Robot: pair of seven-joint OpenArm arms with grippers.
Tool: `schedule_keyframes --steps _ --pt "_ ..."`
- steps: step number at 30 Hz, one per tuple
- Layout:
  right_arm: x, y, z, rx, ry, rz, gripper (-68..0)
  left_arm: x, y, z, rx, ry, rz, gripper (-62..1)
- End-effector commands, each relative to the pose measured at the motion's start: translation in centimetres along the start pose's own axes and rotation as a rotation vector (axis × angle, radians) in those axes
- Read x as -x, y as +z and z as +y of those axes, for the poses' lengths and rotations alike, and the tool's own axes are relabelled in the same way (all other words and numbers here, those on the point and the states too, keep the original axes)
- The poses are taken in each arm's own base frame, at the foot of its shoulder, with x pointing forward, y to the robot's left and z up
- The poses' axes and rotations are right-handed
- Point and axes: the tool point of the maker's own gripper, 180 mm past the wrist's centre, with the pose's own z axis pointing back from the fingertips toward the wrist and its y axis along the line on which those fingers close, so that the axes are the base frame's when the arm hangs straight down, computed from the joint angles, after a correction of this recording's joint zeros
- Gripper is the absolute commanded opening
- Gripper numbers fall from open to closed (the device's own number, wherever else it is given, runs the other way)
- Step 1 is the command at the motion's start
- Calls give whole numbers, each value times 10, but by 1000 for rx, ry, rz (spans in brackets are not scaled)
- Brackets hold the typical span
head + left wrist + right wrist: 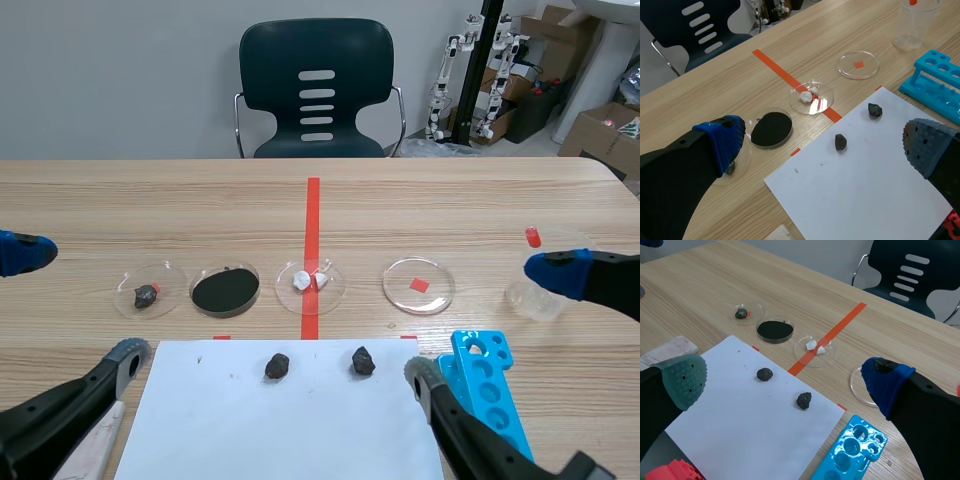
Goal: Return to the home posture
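Note:
My left gripper hovers open over the table's near left, with nothing between its fingers. My right gripper hovers open over the near right, also holding nothing. Between them lies a white paper sheet bearing two dark rocks. In the left wrist view the gripper spans the sheet, with both rocks below it. The right wrist view shows that gripper wide apart above the sheet and both rocks.
Beyond the sheet stands a row of petri dishes: one with a dark lump, one with black powder, one with white lumps, one with a red square. A blue tube rack and a clear beaker stand right. A chair faces the far edge.

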Motion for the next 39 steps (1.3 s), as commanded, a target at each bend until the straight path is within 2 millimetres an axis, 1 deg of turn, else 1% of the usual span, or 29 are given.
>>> schedule_keyframes --steps 1,14,20,39 --pt "-10 -1 -2 1 10 -33 -23 -2 1 -2 -1 17 -13 14" --pt "-9 -1 -2 1 10 -27 -23 -1 1 -2 -1 17 -9 14" --pt "-2 -1 -2 1 10 10 -23 -1 1 -2 -1 17 -9 14" --pt "-4 -1 -2 1 10 -2 -23 -1 1 -2 -1 17 -9 14"
